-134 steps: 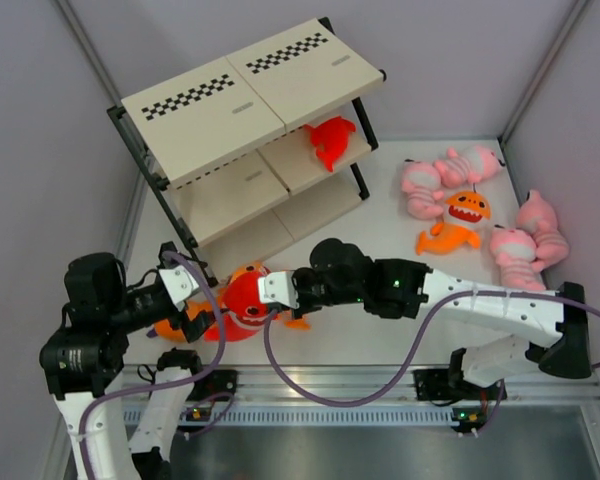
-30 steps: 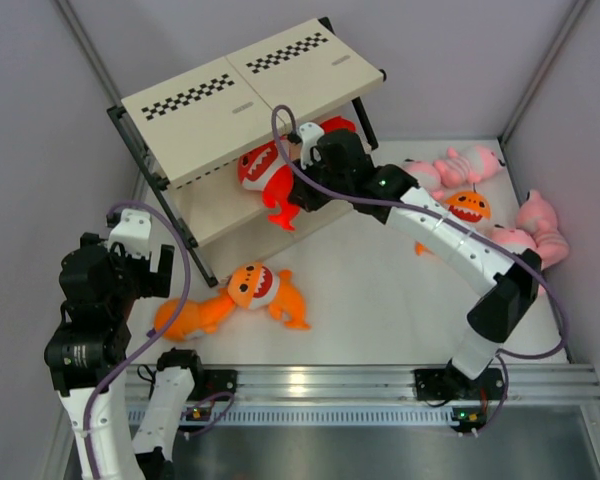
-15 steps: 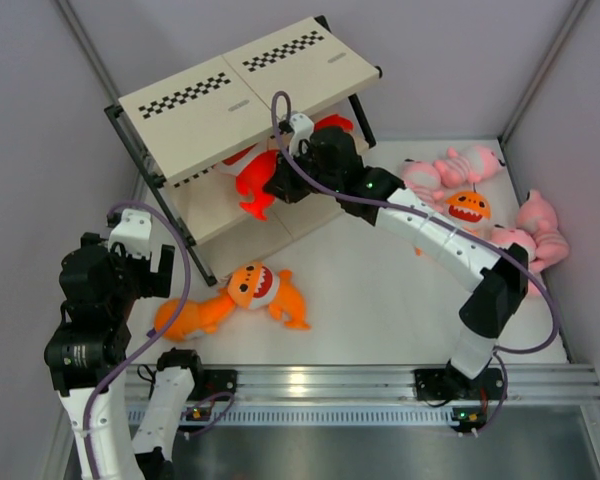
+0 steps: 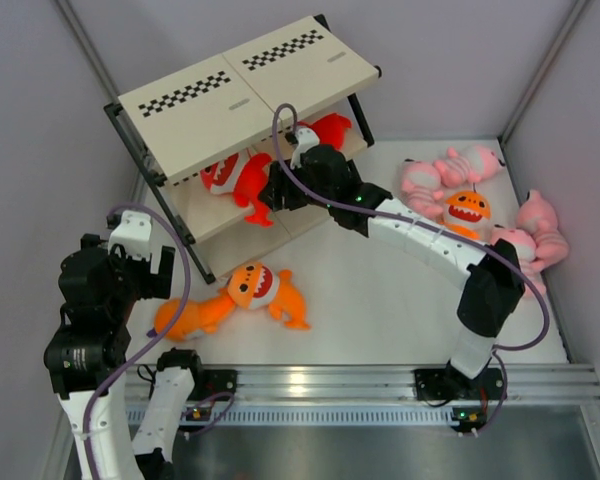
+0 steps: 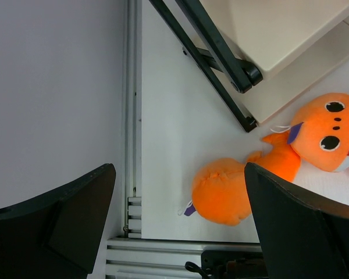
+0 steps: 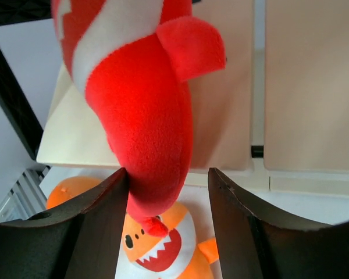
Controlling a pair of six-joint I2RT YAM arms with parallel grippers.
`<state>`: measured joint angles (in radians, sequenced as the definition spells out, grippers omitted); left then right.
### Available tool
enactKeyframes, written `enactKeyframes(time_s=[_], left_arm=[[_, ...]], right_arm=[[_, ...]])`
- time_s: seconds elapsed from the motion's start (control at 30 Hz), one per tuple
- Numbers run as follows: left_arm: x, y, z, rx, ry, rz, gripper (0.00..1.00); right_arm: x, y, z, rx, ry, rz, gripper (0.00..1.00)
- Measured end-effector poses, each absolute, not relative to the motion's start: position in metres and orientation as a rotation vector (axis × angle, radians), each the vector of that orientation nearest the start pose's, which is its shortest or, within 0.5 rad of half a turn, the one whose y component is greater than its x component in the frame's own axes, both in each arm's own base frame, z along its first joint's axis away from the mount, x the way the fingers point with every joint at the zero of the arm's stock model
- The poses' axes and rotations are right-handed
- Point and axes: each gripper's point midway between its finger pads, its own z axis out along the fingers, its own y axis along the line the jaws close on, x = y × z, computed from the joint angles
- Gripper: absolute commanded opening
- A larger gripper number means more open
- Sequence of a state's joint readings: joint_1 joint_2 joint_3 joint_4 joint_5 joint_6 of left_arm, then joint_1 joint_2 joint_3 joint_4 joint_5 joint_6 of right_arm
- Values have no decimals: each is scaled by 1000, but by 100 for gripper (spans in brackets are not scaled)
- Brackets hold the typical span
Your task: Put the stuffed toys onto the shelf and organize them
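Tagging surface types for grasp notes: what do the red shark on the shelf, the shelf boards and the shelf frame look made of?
Red shark: soft plush fabric with a fuzzy, matte nap.
Shelf boards: smooth beige panels, perhaps laminated wood or plastic; the look leaves it open.
Shelf frame: thin black bars with a slight sheen, probably painted metal.

The top camera sits high at the 6 o'clock edge and looks down on the whole table (image 4: 380, 300), shelf (image 4: 250, 90) at 11 o'clock. The left wrist camera looks down from nearer, the right one from very close. All three see the orange shark (image 4: 265, 290)
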<state>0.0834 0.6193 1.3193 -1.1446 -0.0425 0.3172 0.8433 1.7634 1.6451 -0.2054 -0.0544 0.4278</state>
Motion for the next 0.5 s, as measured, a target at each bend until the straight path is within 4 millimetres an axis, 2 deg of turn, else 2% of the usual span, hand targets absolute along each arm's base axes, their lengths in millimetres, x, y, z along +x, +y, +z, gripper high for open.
enactKeyframes(time_s=[0.13, 0.27, 0.3, 0.33, 0.4, 0.43, 0.5], left_arm=[[159, 33, 328, 211, 2016, 295, 99], [159, 34, 327, 211, 2017, 296, 99], [159, 33, 327, 211, 2017, 295, 99], [159, 33, 327, 212, 2018, 295, 99], [159, 33, 326, 214, 2019, 294, 99], [159, 33, 326, 214, 2019, 293, 99], [159, 33, 326, 214, 2019, 294, 99]], right_arm=[[340, 419, 266, -386, 1988, 889, 56], [333, 420, 266, -342, 1972, 926, 53], [329, 421, 268, -334, 1962, 940, 48], [326, 422, 269, -325, 1951, 956, 34], [321, 425, 270, -303, 1936, 988, 20], [319, 427, 270, -287, 1930, 1007, 8], [318, 428, 268, -249, 1932, 1040, 1]])
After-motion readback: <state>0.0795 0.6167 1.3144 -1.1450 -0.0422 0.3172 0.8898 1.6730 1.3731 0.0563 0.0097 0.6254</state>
